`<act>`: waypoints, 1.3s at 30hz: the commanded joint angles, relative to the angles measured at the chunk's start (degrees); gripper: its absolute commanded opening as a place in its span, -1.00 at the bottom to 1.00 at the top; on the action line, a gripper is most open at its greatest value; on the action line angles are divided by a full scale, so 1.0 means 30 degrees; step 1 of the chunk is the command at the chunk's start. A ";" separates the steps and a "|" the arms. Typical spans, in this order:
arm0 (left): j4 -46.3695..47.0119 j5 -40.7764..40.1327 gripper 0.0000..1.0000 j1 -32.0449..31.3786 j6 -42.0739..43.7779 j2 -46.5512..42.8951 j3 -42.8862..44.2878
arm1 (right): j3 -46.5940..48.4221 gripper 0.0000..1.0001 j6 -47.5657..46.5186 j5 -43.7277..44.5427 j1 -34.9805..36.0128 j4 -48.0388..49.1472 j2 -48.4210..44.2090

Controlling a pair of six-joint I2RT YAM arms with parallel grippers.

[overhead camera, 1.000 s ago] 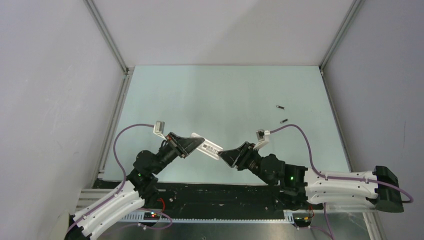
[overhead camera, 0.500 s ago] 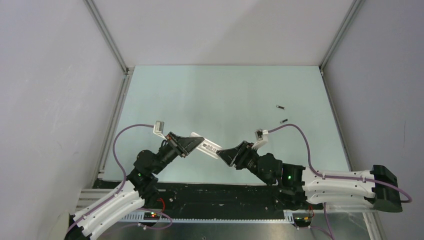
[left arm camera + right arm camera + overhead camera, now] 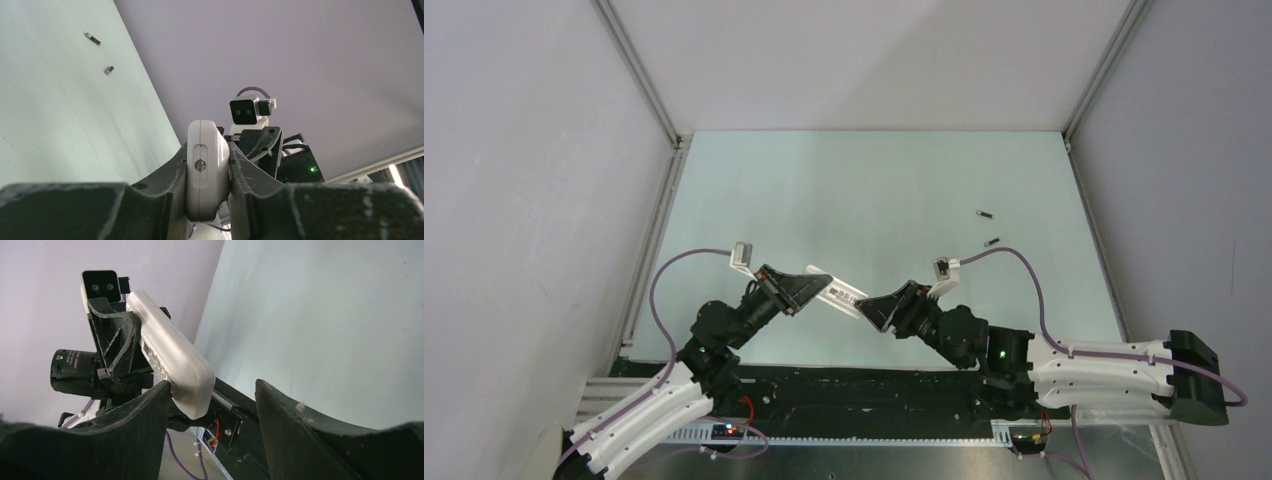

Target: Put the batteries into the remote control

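Left end effector [image 3: 208, 172] around remote control [image 3: 204, 142]

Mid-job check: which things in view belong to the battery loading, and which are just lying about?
Job: remote control, clamped in left gripper; two batteries, loose far right; open right gripper at remote's end.
Not the job: table, walls.

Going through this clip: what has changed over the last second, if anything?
The right gripper edged slightly left toward the remote control. Its jaws are open at the remote's free end, with one finger touching it. The left gripper stays shut on the remote's other end, in the same pose. Both batteries lie where they were, far right on the table.
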 commanded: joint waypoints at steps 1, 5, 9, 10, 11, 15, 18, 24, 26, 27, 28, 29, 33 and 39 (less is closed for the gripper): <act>0.0901 0.0009 -1.00 -0.0073 -0.0199 -0.0205 -0.0179 | 0.0680 0.34 -0.0222 0.0238 -0.0069 0.0549 -0.0140; 0.0704 -0.0448 -1.00 -0.0076 -0.0046 -0.0275 -0.0331 | 0.0680 0.34 -0.0302 0.0380 0.0063 0.0454 -0.0534; 0.0483 -0.1142 -1.00 -0.0076 0.0350 -0.0441 -0.0488 | 0.0680 0.34 -0.0140 0.0947 0.0212 0.0085 -0.1002; 0.0460 -0.1245 -1.00 -0.0066 0.0451 -0.0536 -0.0520 | 0.0680 0.34 0.0043 0.1141 0.0234 -0.0023 -0.1093; 0.0428 -0.1432 -1.00 -0.0066 0.0507 -0.0590 -0.0581 | 0.0680 0.34 0.0190 0.1236 0.0237 -0.0272 -0.1142; 0.0275 -0.1925 -1.00 -0.0080 0.0737 -0.0953 -0.0691 | 0.0680 0.26 0.0892 0.1437 0.0262 -0.0575 -0.1189; 0.0208 -0.1990 -1.00 -0.0065 0.0981 -0.1024 -0.0650 | 0.0680 0.18 0.1362 0.1450 0.0244 -0.0592 -0.1008; 0.0103 -0.1990 -1.00 -0.0058 0.1203 -0.0935 -0.0590 | 0.0680 0.13 0.1911 0.1287 0.0191 -0.0300 -0.0546; 0.0085 -0.1988 -1.00 -0.0057 0.1247 -0.0890 -0.0619 | 0.0680 0.11 0.1937 0.1078 0.0147 0.0145 -0.0316; 0.0070 -0.1990 -1.00 -0.0057 0.1247 -0.0882 -0.0615 | 0.0680 0.09 0.1983 0.1000 0.0071 0.0241 -0.0255; 0.0059 -0.1985 -1.00 -0.0064 0.1242 -0.0881 -0.0633 | 0.0680 0.06 0.1995 0.0876 0.0054 0.0409 -0.0100; 0.0057 -0.1990 -1.00 -0.0075 0.1238 -0.0880 -0.0651 | 0.0680 0.04 0.2063 0.0764 -0.0026 0.0491 0.0063; 0.0012 -0.1989 -1.00 -0.0057 0.1277 -0.0934 -0.0693 | 0.0910 -0.03 0.2250 0.0432 -0.0184 0.0583 0.0550; -0.0099 -0.1976 -1.00 -0.0060 0.1302 -0.1023 -0.0676 | 0.1031 -0.11 0.2450 0.0321 -0.0221 0.0528 0.0979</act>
